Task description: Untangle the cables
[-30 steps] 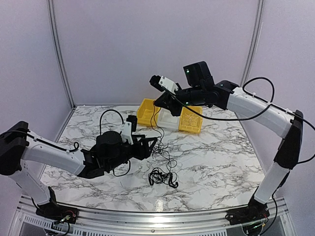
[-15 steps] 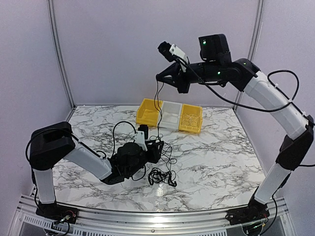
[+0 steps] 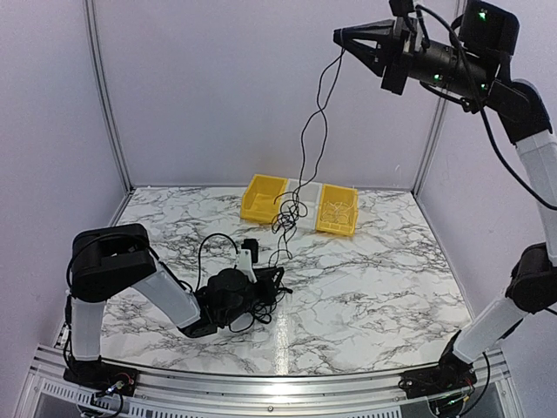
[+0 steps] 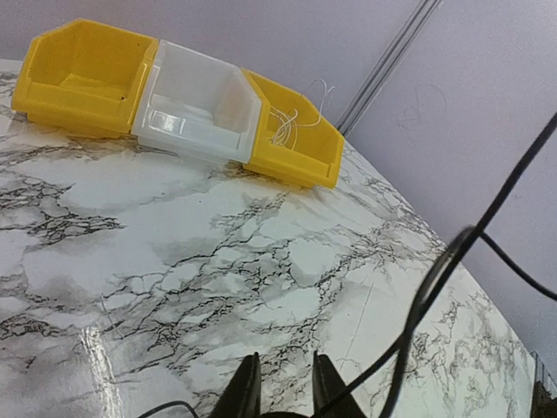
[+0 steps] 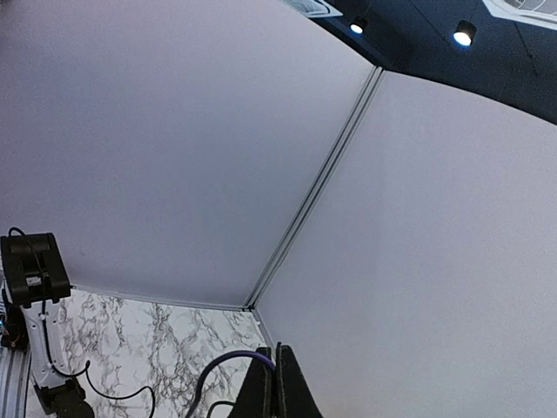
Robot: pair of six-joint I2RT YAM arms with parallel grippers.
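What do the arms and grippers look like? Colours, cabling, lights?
The left arm and right arm have white links, black joints and black cables looped alongside. Green lights glow near the right wrist. The left gripper and right gripper are black, with two slim fingers each.

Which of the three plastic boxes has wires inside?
The yellow plastic bin at the right end of the row: thin whitish wires lie in it. The other yellow bin and the white middle bin look empty.

Pale lilac wall panels (image 3: 261,87) with metal corner strips (image 3: 104,104) enclose a white-and-grey marble table (image 3: 383,287); ceiling spotlights (image 5: 464,35) shine overhead.
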